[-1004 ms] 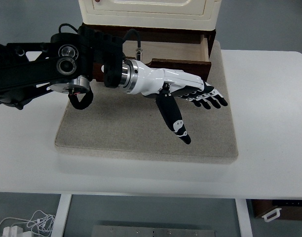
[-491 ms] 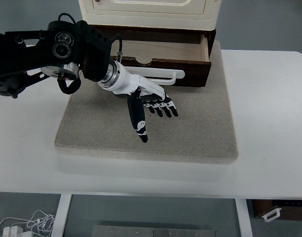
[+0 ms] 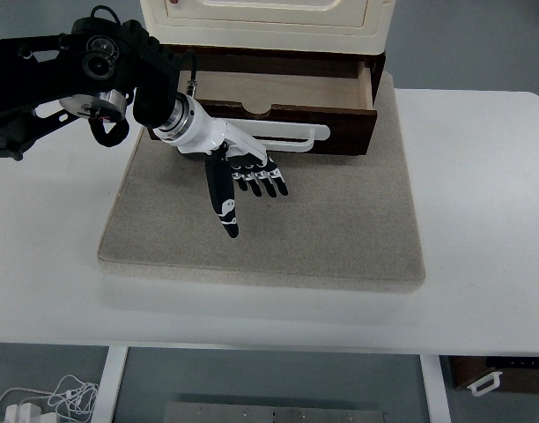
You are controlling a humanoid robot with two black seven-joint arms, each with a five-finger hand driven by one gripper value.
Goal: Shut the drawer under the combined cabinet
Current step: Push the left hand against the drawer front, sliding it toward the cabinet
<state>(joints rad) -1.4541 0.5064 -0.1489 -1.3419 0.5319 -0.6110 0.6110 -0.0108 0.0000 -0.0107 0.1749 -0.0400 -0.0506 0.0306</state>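
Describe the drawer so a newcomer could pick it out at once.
On the white table lies a grey mat; at its far edge stands a cream cabinet. The drawer juts out beneath it: dark brown wood, open, with a white bar handle.

Drawer [image 3: 283, 101] under cabinet [image 3: 265, 22], on mat [image 3: 340, 229], atop table [image 3: 481, 220].

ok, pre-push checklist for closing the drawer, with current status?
1. Drawer open, needs closing: ok.
2. Left hand in front of the drawer front: ok, toward its left end.
3. Left hand fingers spread, holding nothing: ok.
4. Palm touching the drawer front or white handle: cannot tell.
5. Nothing sticking out of the drawer to jam it: ok in the visible part.
6. Mat in front of the cabinet bare: ok.
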